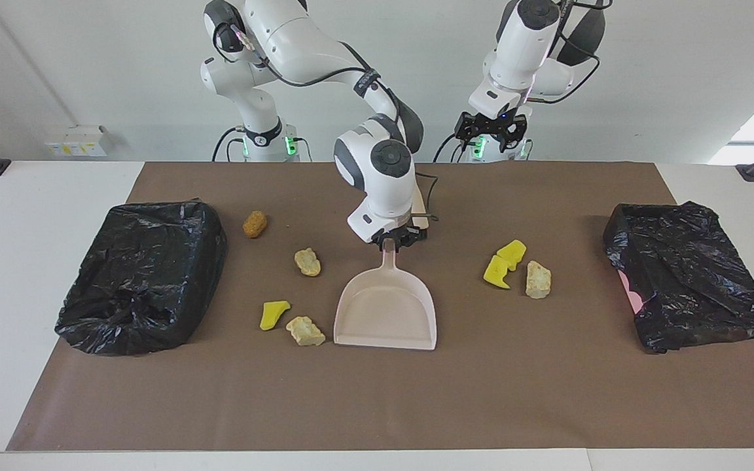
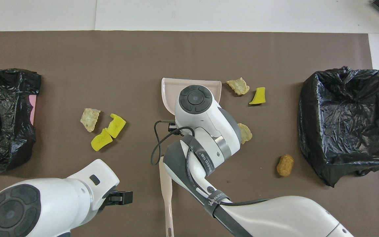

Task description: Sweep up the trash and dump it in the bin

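The pink dustpan (image 1: 387, 314) (image 2: 169, 89) lies flat mid-table, its mouth pointing away from the robots. My right gripper (image 1: 390, 242) is shut on its handle (image 1: 389, 256); in the overhead view the right arm hides that grip. Trash lies on both sides of it. Toward the right arm's end are a brown sponge (image 1: 254, 224) (image 2: 285, 165), a beige chunk (image 1: 307, 261) (image 2: 244, 132), a yellow wedge (image 1: 274, 314) (image 2: 258, 96) and a second beige chunk (image 1: 305, 330) (image 2: 238, 86). Toward the left arm's end are two yellow wedges (image 1: 506, 261) (image 2: 109, 131) and a beige chunk (image 1: 538, 279) (image 2: 89, 119). My left gripper (image 1: 489, 133) (image 2: 125, 197) hangs open above the mat's robot-side edge.
A black-bagged bin (image 1: 141, 275) (image 2: 344, 121) stands at the right arm's end. Another (image 1: 688, 275) (image 2: 5, 115) stands at the left arm's end. A pale pink handle (image 2: 166, 194) lies nearer to the robots than the dustpan. A brown mat (image 1: 377, 405) covers the table.
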Controlling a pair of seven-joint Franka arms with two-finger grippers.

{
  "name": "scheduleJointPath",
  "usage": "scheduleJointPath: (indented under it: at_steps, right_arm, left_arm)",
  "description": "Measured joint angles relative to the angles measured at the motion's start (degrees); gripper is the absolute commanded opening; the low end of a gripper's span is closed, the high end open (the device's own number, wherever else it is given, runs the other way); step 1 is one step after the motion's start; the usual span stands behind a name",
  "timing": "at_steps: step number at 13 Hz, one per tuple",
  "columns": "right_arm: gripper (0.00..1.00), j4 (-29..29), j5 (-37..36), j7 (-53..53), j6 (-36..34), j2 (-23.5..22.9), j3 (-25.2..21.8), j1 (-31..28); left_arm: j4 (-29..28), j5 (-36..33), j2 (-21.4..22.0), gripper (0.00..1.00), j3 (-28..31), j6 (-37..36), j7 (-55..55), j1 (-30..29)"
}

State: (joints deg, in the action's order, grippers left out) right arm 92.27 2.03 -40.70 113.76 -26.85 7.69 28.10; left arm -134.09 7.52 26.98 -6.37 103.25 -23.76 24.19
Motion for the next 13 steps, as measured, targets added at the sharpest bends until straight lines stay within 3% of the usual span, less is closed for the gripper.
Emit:
scheduleJointPath:
  at_steps: [6,10,13]
  right_arm:
    - [0.00,-0.22,-0.10,3.49,-0.07,0.42,-0.05,-0.11]
    - [0.00,-0.76,-0.13,14.61,-0.07,2.38,-0.21,-1.02]
    - [0.00,-0.85,-0.13,23.64,-2.04,5.13,-0.26,-4.29]
  left_arm:
    - [-3.49,0.03,-0.02,1.00,0.02,4.36,-4.33,4.35]
    - [-8.19,0.04,-0.56,1.00,-0.03,10.53,-9.48,9.74]
    - [-10.68,0.05,-5.24,1.00,-0.05,19.31,-16.03,15.27]
